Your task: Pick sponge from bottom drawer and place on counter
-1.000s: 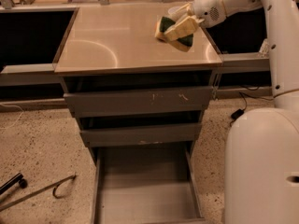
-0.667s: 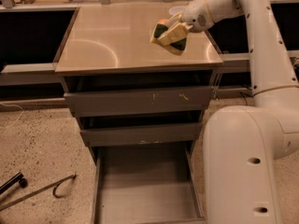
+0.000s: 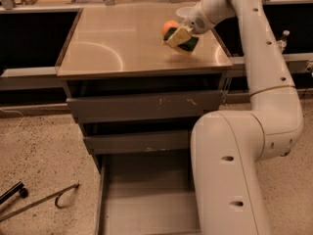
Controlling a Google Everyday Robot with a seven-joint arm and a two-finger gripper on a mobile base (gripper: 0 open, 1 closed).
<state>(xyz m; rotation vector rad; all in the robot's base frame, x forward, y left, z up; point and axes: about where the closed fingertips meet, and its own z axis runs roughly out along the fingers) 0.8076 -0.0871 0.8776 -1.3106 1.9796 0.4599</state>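
My gripper (image 3: 178, 36) is over the right rear part of the counter (image 3: 122, 45) and is shut on the sponge (image 3: 190, 43). The sponge is tilted, with its dark green face toward the camera and its yellow foam between the fingers. It hangs just above the glossy top; I cannot tell if it touches. An orange (image 3: 169, 25) sits on the counter right behind the sponge. The bottom drawer (image 3: 142, 202) is pulled out below, with a bare grey floor. My arm covers its right side.
Two shut grey drawers (image 3: 146, 106) sit above the open one. A white bowl (image 3: 183, 11) stands at the counter's back right. A metal hook rod (image 3: 41, 202) and a black handle (image 3: 13, 192) lie on the floor at left. Dark ledges flank the cabinet.
The gripper with the sponge has moved a little left and down toward the counter top. The arm's lower links have swung left, in front of the open drawer. The orange now shows behind the sponge.
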